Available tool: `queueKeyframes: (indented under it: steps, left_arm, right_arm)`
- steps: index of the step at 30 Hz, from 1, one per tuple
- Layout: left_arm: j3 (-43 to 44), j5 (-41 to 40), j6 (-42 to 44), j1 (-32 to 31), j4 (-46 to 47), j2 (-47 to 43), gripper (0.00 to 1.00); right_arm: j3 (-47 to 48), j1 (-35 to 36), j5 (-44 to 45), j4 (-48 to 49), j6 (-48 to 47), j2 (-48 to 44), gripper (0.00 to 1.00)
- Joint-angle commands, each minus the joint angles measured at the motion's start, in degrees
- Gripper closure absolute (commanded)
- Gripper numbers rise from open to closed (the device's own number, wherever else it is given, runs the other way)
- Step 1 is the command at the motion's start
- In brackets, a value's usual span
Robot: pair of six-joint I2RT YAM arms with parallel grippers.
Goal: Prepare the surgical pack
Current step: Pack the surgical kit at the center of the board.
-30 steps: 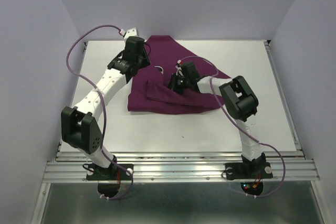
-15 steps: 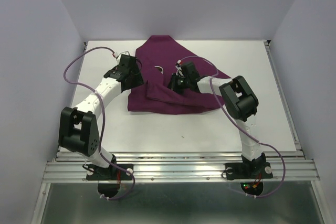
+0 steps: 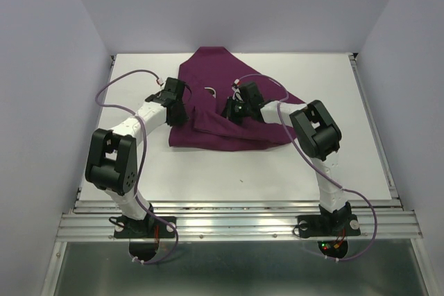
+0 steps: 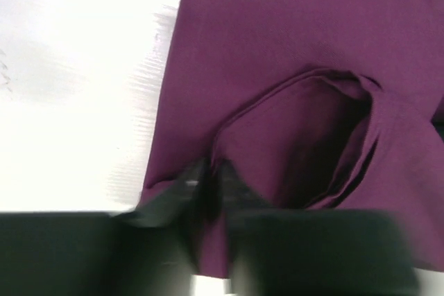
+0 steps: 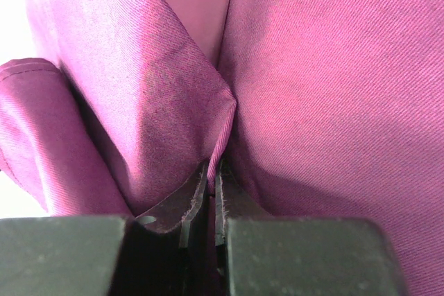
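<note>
Lying crumpled toward the far middle of the white surface point(image 3: 277, 164) was one surgical pack point(image 3: 211, 67), a single maroon cloth, worked by two arms with one tool each. The left arm point(image 3: 139, 121) reached forward from a raised elbow, its left tool point(image 4: 207, 175) low at the cloth's left edge. The jaws stood narrowly apart with cloth between them, though blur hid whether they pinched it. The right arm point(image 3: 316, 129) folded above its base and reached leftward, the right tool point(image 5: 214, 178) closed tight on a raised fold near the cloth's middle.
</note>
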Motion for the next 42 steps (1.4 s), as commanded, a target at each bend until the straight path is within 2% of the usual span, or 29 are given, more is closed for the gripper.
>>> queueKeyframes:
  steps: [1,2,3,16,24,25,26,29,30,35,38,42]
  left_arm:
    - [0.69,-0.19,0.75,-0.2,0.38,-1.24,0.92]
    - [0.77,-0.19,0.84,-0.2,0.46,-1.33,0.99]
    - [1.12,-0.19,1.1,-0.2,0.38,-1.33,1.0]
    - [5.87,-1.15,1.45,-0.2,1.69,2.7,1.0]
    - [5.87,-0.8,1.28,-0.19,2.57,4.82,1.0]
    - [5.79,-0.8,1.19,-0.2,2.75,4.82,1.0]
    - [5.87,-0.8,1.1,-0.2,2.66,4.73,1.0]
    - [6.14,-0.8,1.19,-0.19,2.66,4.82,1.0]
    - [6.22,-0.8,1.28,-0.2,2.66,4.82,1.0]
    - [6.14,-0.63,1.28,-0.2,2.58,4.82,1.0]
    - [5.96,-0.45,1.28,-0.2,2.75,4.64,1.0]
    - [5.87,-0.1,1.19,-0.2,2.93,4.73,1.0]
  right_arm:
    - [-0.43,0.97,0.5,-1.49,-1.1,-1.43,0.99]
    - [-0.43,0.97,0.5,-1.58,-1.1,-1.43,0.99]
    - [-0.51,0.97,0.5,-1.49,-1.1,-1.34,0.99]
    - [-1.13,0.97,1.2,-1.58,-1.19,-1.51,0.99]
    - [-2.01,0.97,2.86,-2.19,-2.07,-3.27,0.98]
    - [-2.18,0.97,3.31,-2.2,-2.24,-3.62,0.97]
    - [-2.45,0.97,3.83,-3.94,-2.51,-4.67,0.89]
    - [-4.03,0.97,7.26,-5.44,-3.91,-6.87,0.76]
    - [-5.25,0.97,9.44,-5.88,-4.78,-8.61,0.66]
    - [-9.64,-0.79,15.25,-8.43,-7.68,-15.39,0.48]
    - [-12.46,-0.79,20.17,-10.01,-9.71,-20.75,0.4]
    - [-14.74,-0.79,24.75,-11.69,-10.85,-26.55,0.39]
